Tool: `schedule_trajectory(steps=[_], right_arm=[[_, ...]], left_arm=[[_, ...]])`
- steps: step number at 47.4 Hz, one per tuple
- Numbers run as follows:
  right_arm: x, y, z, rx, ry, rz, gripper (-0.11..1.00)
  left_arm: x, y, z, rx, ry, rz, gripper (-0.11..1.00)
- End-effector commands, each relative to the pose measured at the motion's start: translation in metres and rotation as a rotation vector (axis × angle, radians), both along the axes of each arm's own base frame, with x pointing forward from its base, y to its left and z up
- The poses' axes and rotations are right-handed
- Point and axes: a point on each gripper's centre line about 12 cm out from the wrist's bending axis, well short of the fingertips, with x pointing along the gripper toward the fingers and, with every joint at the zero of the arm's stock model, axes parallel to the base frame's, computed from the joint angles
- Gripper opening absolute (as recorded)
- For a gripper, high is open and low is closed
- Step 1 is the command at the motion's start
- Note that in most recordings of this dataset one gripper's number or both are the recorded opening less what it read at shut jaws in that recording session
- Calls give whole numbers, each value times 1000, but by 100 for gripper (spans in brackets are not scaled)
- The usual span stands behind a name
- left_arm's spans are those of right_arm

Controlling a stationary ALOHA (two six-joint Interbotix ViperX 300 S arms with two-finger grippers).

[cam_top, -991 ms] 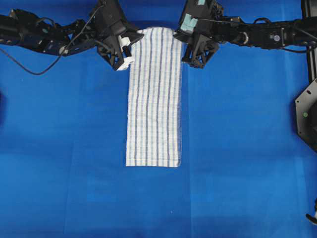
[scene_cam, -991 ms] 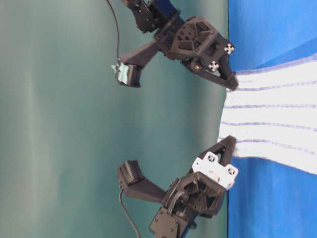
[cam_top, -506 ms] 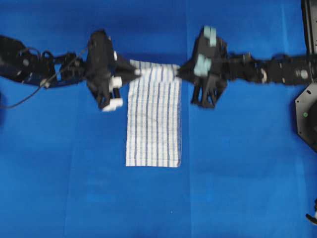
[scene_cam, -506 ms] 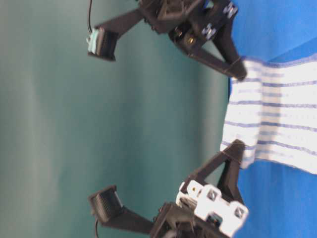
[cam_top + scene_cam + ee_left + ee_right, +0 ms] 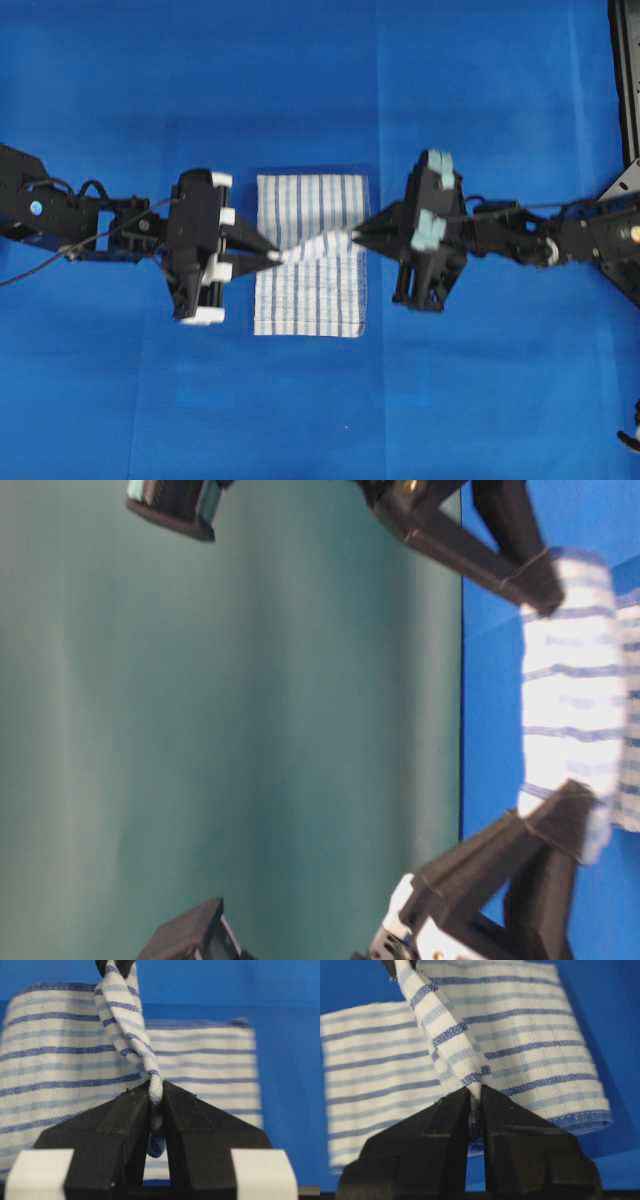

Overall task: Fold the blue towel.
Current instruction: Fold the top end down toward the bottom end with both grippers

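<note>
Towel: on your blue desk, centre.
Left fingers: clenched on its edge.
Right fingers: likewise.
Wrist views: you see cloth pinched; overhead shows it doubled over.

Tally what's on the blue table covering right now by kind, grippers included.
White woven towel with blue stripes: 1
Black robot grippers: 2, the left gripper and the right gripper, each shut on a towel corner
Total: 3
</note>
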Motion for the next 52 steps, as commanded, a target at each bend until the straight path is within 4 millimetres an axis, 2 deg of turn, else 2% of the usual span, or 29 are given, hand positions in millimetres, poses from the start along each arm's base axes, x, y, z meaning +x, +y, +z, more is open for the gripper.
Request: schedule_trajectory(steps=[1, 9, 15, 27, 36, 41, 44, 49, 52], right_arm=[[3, 10, 5, -1, -25, -5, -2], [7, 25, -7, 14, 6, -9, -2], [12, 27, -18, 11, 32, -12, -2], [13, 30, -24, 22, 54, -3, -2], [14, 39, -31, 42, 83, 31, -1], [17, 43, -32, 46, 83, 35, 5], [19, 46, -31, 49, 79, 41, 13], [17, 51, -30, 50, 78, 54, 43], [17, 56, -27, 50, 68, 68, 62]], left_arm=[[-1, -13, 8, -14, -27, -30, 7], [-3, -27, 4, -23, -15, -62, 7], [-2, -28, -6, -19, 12, -63, 7], [8, -31, -25, -11, 48, -64, 7], [6, -38, -26, -10, 52, -82, 8], [6, -40, -26, -10, 52, -88, 20], [6, -41, -26, -10, 49, -90, 35], [5, -48, -25, -9, 43, -107, 68], [3, -48, -24, -9, 44, -109, 84]])
